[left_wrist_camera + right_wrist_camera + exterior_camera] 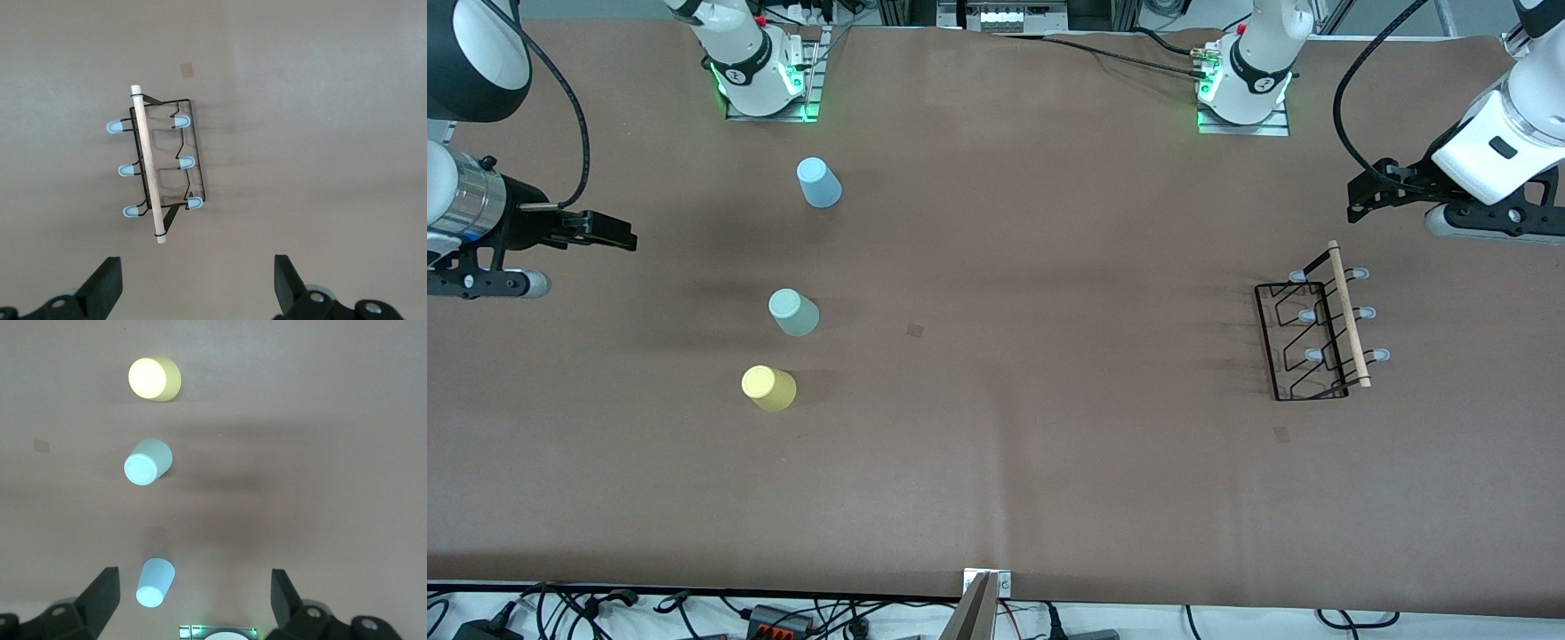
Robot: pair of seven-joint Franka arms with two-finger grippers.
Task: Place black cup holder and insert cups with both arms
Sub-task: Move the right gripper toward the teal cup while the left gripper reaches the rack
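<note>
- Over the worktop [996, 444], near the left arm's end, my left end effector [193, 283] hangs in the air with its fingers spread wide and nothing in them.
- Just below it on the worktop stands the black cup holder [1312, 338], upright, with its wooden rod handle [1347, 313] on top and its light-blue-tipped pegs sticking out on both sides.
- Over the right arm's end, my right end effector [193, 600] also hangs wide apart and grasps nothing.
- Three cups stand upside down in a row there: the light blue cup [818, 182] closest to my bases, the pale green cup [793, 312] in the middle, and the yellow cup [768, 388] nearest the front camera.
- I think the first job is to move the holder toward the middle, where both arms can reach it.
- To do that well, I should come straight down over the middle of the rod, so the holder does not tip to one side.
- My fingers should close across the rod, not along it.
- I must stay away from the pegs, because a bump could push the light wire holder over.
- My right arm can wait until the holder is set down.
</note>
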